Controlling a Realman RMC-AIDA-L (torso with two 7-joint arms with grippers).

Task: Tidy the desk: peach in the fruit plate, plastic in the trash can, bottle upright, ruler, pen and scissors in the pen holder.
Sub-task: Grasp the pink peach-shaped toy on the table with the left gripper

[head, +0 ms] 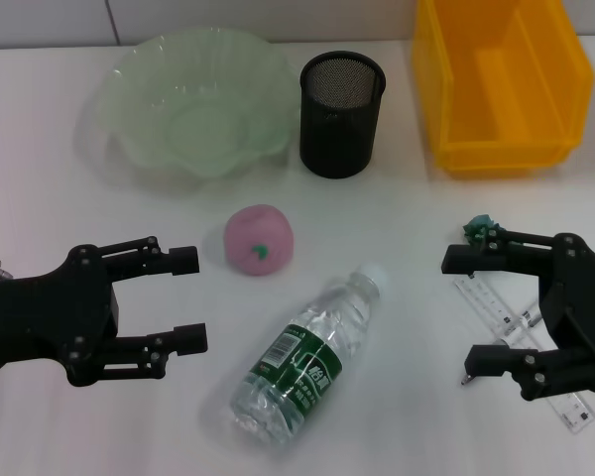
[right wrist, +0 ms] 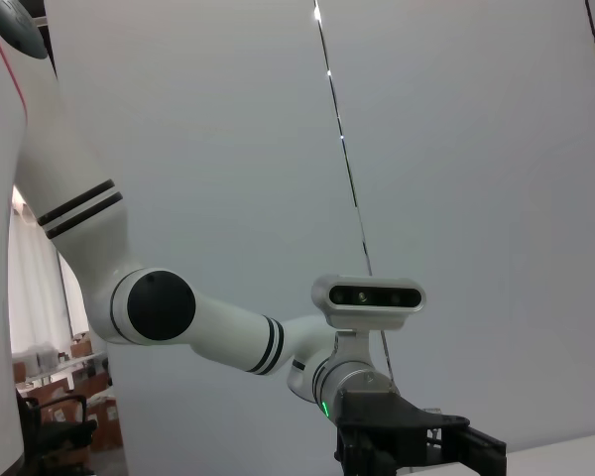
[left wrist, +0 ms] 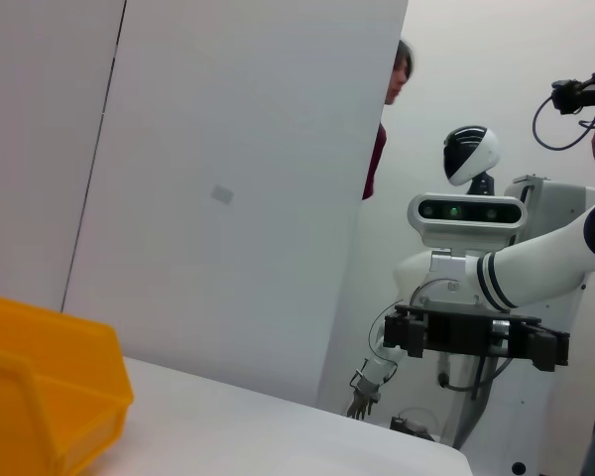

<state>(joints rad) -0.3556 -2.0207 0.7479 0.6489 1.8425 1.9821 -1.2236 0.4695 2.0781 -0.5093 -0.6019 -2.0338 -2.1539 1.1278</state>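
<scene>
White table (head: 59, 198) — bowl (head: 193, 99), mesh cup (head: 341, 114), yellow bin (head: 501, 84), peach (head: 260, 238), lying bottle (head: 307, 362), ruler (head: 496, 312).

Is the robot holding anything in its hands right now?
No. Both hands are open and empty. The left gripper sits beside the peach, and the right gripper hangs over the ruler without touching it.

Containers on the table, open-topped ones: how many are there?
3, all along the far edge: the green fruit plate at left, the black mesh pen holder in the middle, the yellow bin at right. None seems hidden.
</scene>
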